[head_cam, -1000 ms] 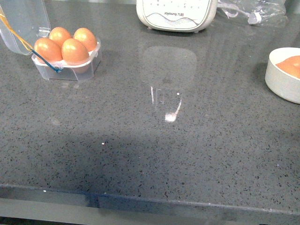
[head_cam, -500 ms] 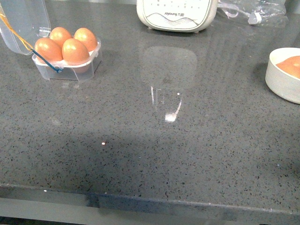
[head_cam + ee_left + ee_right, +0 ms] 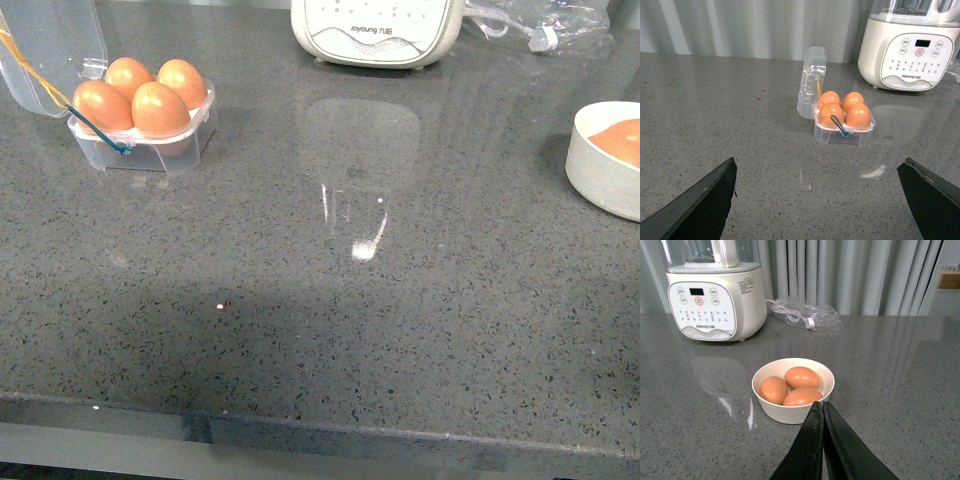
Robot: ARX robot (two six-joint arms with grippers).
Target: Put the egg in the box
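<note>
The box is a small clear carton at the far left of the counter. Its hinged lid stands open, and yellow and blue cords hang across it. Several orange-brown eggs fill its cups. In the left wrist view the box lies ahead of my open left gripper, well apart from it, with nothing between the fingers. My right gripper is shut and empty, its tip just short of a white bowl that holds three more eggs. Neither arm shows in the front view.
A white Joyoung blender stands at the back centre. A clear plastic bag with a cable lies to its right. The white bowl sits at the right edge. The counter's front edge runs along the bottom.
</note>
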